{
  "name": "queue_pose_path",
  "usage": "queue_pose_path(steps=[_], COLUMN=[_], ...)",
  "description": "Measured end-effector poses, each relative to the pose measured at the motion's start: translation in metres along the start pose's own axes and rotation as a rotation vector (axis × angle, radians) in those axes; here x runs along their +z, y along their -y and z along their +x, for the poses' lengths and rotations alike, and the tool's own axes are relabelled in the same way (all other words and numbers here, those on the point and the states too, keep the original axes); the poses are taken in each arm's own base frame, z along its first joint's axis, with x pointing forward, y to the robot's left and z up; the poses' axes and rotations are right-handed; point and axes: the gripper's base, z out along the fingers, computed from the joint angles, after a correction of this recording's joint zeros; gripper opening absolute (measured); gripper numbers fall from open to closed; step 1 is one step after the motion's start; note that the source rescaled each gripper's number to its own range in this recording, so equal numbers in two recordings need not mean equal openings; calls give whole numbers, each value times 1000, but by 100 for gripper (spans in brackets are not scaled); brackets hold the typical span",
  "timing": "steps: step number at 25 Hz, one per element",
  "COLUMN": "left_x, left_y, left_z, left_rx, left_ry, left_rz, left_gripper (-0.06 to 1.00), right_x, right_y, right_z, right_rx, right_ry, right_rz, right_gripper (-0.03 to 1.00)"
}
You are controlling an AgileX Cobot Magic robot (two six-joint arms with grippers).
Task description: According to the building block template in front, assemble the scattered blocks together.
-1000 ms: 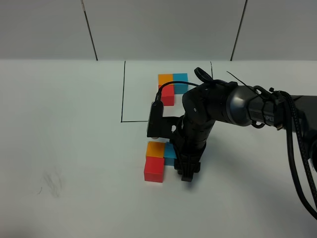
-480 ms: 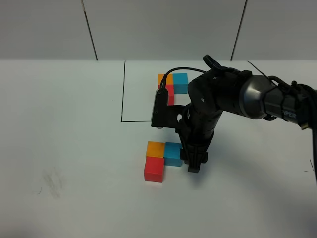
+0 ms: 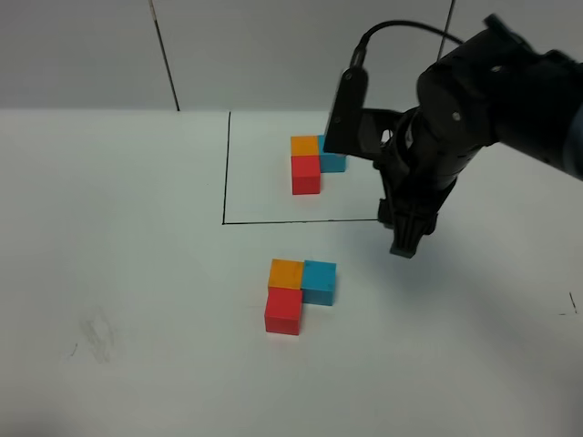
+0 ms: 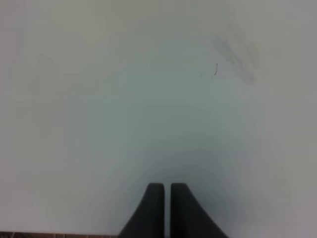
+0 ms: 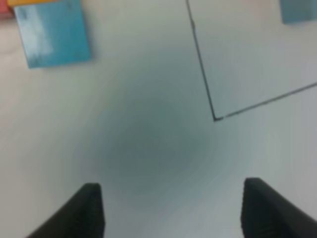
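Note:
The building block template (image 3: 307,162), orange, blue and red cubes joined, sits inside the black drawn frame (image 3: 225,173). The scattered blocks lie together in front of it: orange (image 3: 286,272), light blue (image 3: 320,280) on its right, red (image 3: 283,310) in front of the orange. My right gripper (image 3: 403,240) hangs open and empty above the table, right of the blocks, over the frame's near right corner. The right wrist view shows its wide-apart fingers (image 5: 91,212), the blue cube (image 5: 52,32) and the frame corner (image 5: 215,118). My left gripper (image 4: 167,204) is shut over bare table.
The white table (image 3: 137,273) carries a faint grey smudge (image 3: 96,332) at the front left, also in the left wrist view (image 4: 237,53). A grey panelled wall (image 3: 291,50) stands behind the table. The left arm is out of the exterior view.
My right gripper has left the blue cube, risen and moved back and to the right. The blue cube stays beside the orange one. The left gripper shows no change.

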Motion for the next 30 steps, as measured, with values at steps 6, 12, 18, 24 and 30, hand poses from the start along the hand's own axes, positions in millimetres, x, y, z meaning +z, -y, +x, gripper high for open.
queue_pose_path(steps=[6,12,18,24,30], left_x=[0,0,0,0,0], left_y=[0,0,0,0,0], left_z=[0,0,0,0,0], left_rx=[0,0,0,0,0], left_ry=[2,2,2,2,2], left_rz=[0,0,0,0,0], left_gripper=[0,0,0,0,0], right_x=[-49,-87,-128,-162,-191], right_y=[9,14,6,-17,-55], right_z=[28,54,90,138,188], right_rx=[115,261,388,531,691], right_ry=[-43,-57,-11,23,48], right_rz=[31,55,122,197,332], right_gripper=[16,1,0,0,0])
